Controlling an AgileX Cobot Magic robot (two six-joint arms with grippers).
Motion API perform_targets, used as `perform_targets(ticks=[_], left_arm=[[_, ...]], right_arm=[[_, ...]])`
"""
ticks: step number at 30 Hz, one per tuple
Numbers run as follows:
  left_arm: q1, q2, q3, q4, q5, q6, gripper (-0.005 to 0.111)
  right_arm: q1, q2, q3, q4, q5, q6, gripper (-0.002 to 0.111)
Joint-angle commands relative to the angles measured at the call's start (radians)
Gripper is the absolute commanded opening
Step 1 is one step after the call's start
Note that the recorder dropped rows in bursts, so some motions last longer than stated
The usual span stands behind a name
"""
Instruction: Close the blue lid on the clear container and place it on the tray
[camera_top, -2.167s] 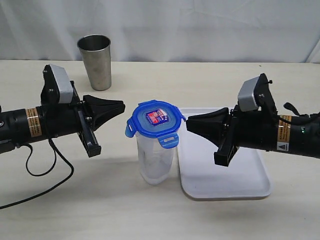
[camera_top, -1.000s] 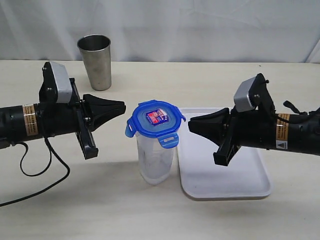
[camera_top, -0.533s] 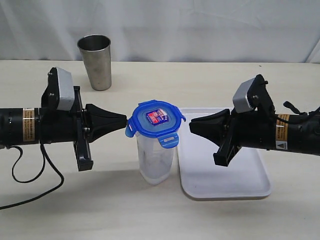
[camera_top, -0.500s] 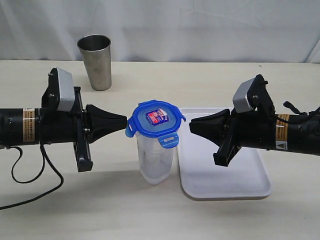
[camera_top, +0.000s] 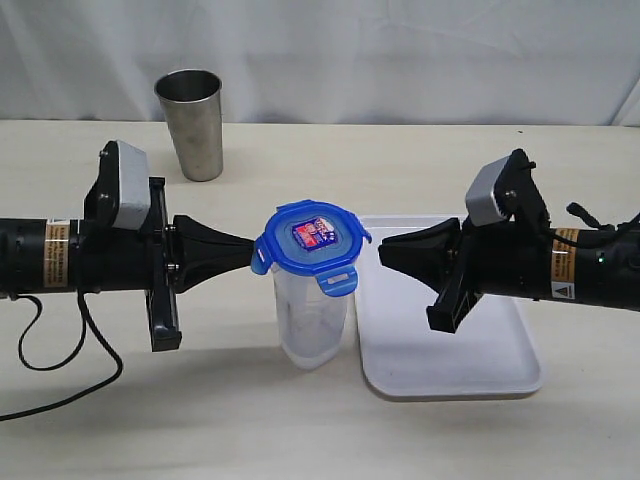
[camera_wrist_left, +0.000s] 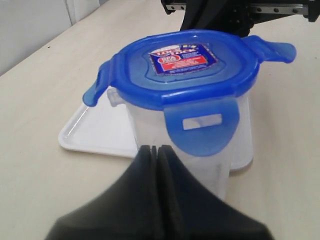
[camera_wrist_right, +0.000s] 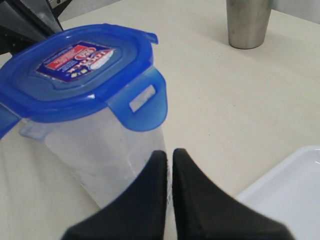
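Tabletop (camera_top: 200, 420) bears one clear container (camera_top: 312, 322), one blue lid (camera_top: 312, 240), one tray (camera_top: 470, 362) (left pincer (camera_top: 246, 251), right pincer (camera_top: 388, 250) both closed).

Cropped at the edges
Right wrist view: the shiny steel tumbler (camera_wrist_right: 248, 22) loses its rim; only a corner of the flat white tray (camera_wrist_right: 295, 195) shows.

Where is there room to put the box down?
The white tray beside the clear container is bare. So is the table in front. It's crowded at the blue lid, between the left end effector and right end effector.
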Motion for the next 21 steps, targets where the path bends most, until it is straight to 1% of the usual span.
perform_targets(ticks=[1,6,11,21], left_arm=[[-0.007,-0.036,0.003,0.004,0.002,-0.01,0.0],[-0.007,-0.055,0.003,0.014,0.0,-0.041,0.0],[-0.007,-0.055,0.003,0.014,0.028,-0.055,0.0],[-0.007,-0.055,0.003,0.046,0.014,-0.095,0.0]], right_arm=[[0.002,0.0,-0.004,-0.002,0.0,0.001,0.005],[0.002,0.0,-0.004,-0.004,0.0,0.001,0.005],[0.002,0.0,-0.004,-0.012,0.0,0.001,0.005],[0.002,0.0,-0.004,-0.014,0.0,0.001,0.005]])
